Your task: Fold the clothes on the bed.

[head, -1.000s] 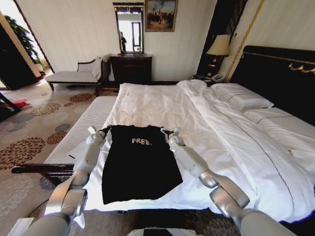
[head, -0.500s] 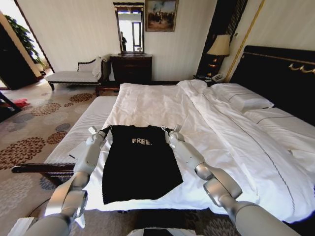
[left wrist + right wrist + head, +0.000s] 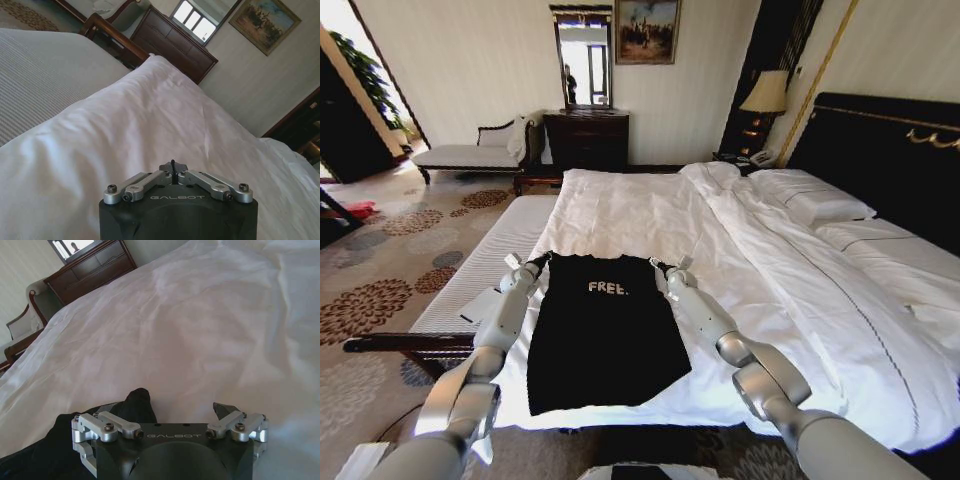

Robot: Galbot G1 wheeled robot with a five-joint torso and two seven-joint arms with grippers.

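Two tools sit at the shoulders of the black T-shirt (image 3: pixel 606 328), which lies flat on the bed (image 3: pixel 650 215) (white duvet). Left tool (image 3: pixel 542 260): fingers drawn together, contents unclear. Right tool (image 3: pixel 172 412): spread wide, black fabric bunched beside one finger.
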